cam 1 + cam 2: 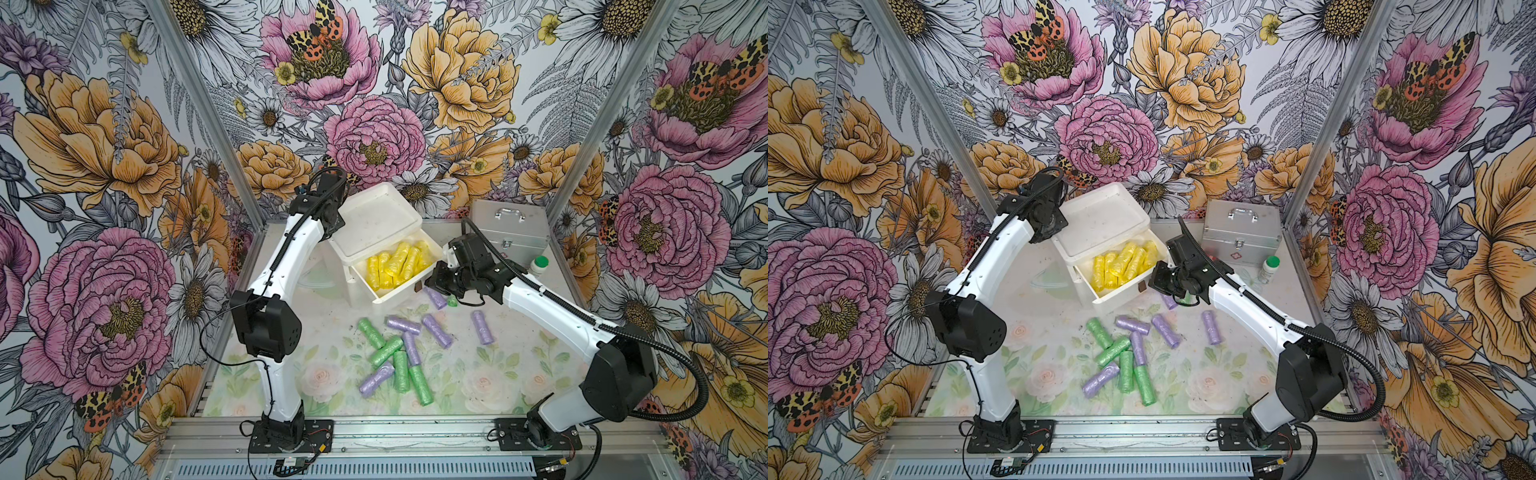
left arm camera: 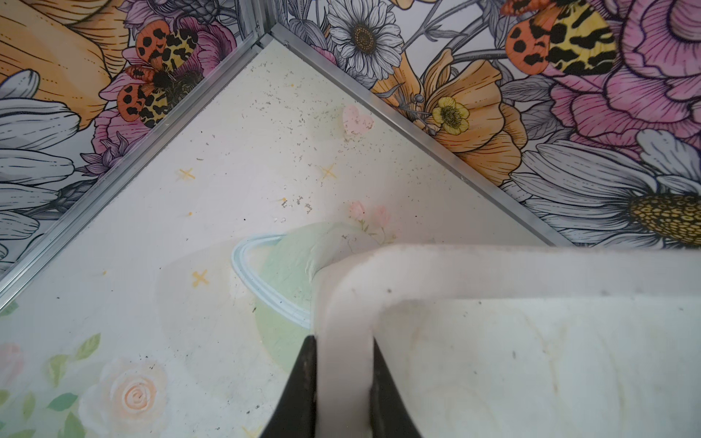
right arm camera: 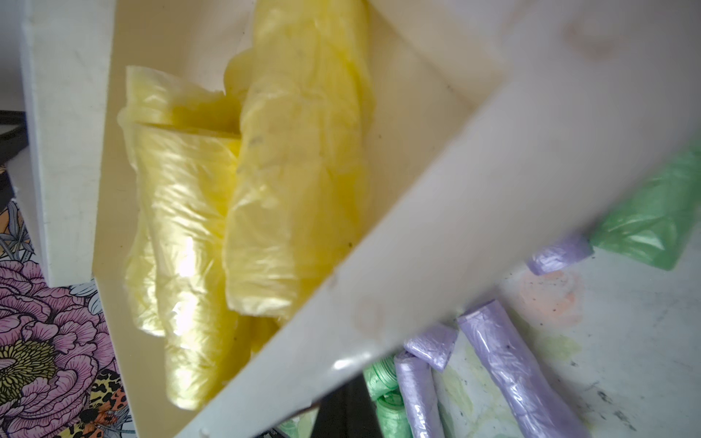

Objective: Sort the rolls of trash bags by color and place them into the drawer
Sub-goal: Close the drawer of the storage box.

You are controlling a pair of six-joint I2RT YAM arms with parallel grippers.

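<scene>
Green rolls [image 1: 401, 371] and lilac rolls [image 1: 436, 330], nearest lot: loose on the bench [image 1: 498, 374], heaped before the drawer [image 1: 399, 296], two more tucked by its front corner. Yellow rolls [image 1: 395, 266]: inside the drawer, which is open from the white cabinet [image 1: 374, 216]. Left gripper [image 2: 343, 379]: pinching the cabinet's top rim, behind the drawer. Right gripper [image 1: 432, 284]: pressed together at the drawer's front corner; whether it nips anything cannot be told. Hazard: a slipping rim grip would let the cabinet skid; the low right arm could scatter rolls beside the drawer.
</scene>
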